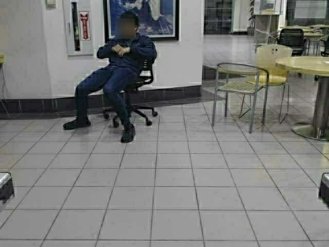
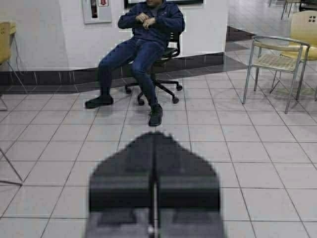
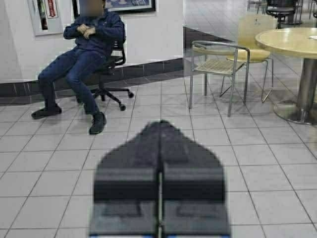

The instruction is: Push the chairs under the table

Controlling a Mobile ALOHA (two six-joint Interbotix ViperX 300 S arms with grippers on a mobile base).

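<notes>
Two grippers are in view, and neither touches anything. The left gripper points forward over the tiled floor with its fingers pressed together, only a thin seam between them. The right gripper is in the same condition: fingers together, held above the floor. In the high view only a dark corner of each arm shows, at the lower left and lower right edges.

One mustard-yellow chair stands at the right, beside a round pedestal table, its back with small square cutouts facing the robot. A grey metal-framed mesh armchair stands just in front of it, nearer the robot. A second yellow chair is partly visible at the edge of the left wrist view, near the wall. A long narrow counter-like table cannot be identified in these views.

A person in dark blue clothing sits reclined on a black wheeled office chair against the white wall, legs stretched out, hands together at the chest.
</notes>
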